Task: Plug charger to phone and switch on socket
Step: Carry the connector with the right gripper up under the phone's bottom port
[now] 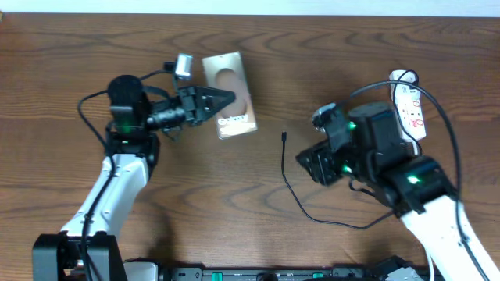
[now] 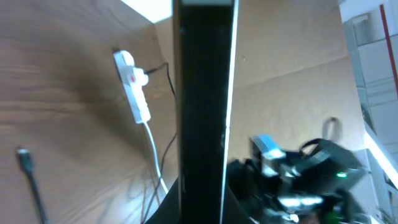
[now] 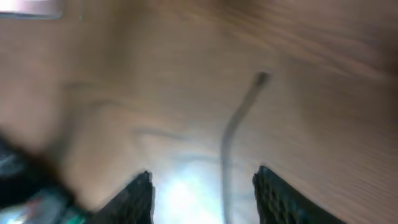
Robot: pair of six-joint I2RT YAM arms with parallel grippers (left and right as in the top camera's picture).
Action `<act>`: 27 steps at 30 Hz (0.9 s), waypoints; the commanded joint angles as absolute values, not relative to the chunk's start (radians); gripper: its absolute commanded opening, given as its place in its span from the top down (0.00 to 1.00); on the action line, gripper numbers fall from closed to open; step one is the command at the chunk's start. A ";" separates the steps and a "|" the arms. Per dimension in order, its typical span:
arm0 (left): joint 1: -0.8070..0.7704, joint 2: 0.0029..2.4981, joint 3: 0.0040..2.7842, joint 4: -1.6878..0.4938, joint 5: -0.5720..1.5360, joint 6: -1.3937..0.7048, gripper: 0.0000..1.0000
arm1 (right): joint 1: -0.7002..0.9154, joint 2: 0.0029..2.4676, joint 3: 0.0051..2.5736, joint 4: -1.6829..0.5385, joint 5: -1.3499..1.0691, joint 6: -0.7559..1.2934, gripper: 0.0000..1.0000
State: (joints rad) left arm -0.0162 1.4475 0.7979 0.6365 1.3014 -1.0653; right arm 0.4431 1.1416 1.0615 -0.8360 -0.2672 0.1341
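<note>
The phone (image 1: 233,82), grey-gold with white lettering, is held at its left edge by my left gripper (image 1: 221,101), which is shut on it. In the left wrist view the phone (image 2: 205,93) shows edge-on as a dark upright bar between the jaws (image 2: 205,208). The charger cable (image 1: 286,178) lies on the table with its connector (image 1: 285,136) loose, right of the phone. My right gripper (image 1: 306,161) is open, well above the cable. In the right wrist view the blurred cable (image 3: 231,134) runs between the open fingers (image 3: 205,193). The white socket (image 1: 410,109) lies at the far right.
The wooden table (image 1: 258,47) stretches around everything. The socket (image 2: 134,87), with a black lead in it and its white cord, and the cable's connector (image 2: 25,158) also show in the left wrist view. The right arm (image 2: 298,177) shows there too.
</note>
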 commanded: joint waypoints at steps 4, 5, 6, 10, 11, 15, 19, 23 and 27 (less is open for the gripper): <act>0.095 1.437 0.815 0.630 1.430 -1.014 0.92 | 0.524 1.444 0.959 -0.471 0.020 0.365 0.39; 0.095 1.437 0.815 0.630 1.431 -1.014 0.92 | 0.534 1.488 0.959 -0.439 0.047 0.384 0.41; 0.095 1.437 0.815 0.630 1.431 -1.014 0.92 | 0.545 1.547 0.960 -0.407 0.082 0.414 0.42; 0.095 1.437 0.815 0.630 1.433 -1.014 0.93 | 0.574 1.705 0.986 -0.359 0.111 0.499 0.47; 0.095 1.437 0.815 0.630 1.433 -1.014 0.92 | 0.579 1.726 0.992 -0.347 0.115 0.512 0.47; 0.095 1.437 0.815 0.630 1.433 -1.014 0.93 | 0.599 1.779 1.002 -0.324 0.183 0.589 0.49; 0.095 1.437 0.815 0.630 1.436 -1.014 0.92 | 0.622 1.819 1.002 -0.325 0.181 0.641 0.57; 0.095 1.437 0.815 0.630 1.437 -1.015 0.93 | 0.648 1.872 1.002 -0.319 0.174 0.694 0.59; 0.095 1.437 0.815 0.630 1.448 -1.015 0.92 | 0.649 1.935 1.002 -0.313 0.174 0.706 0.65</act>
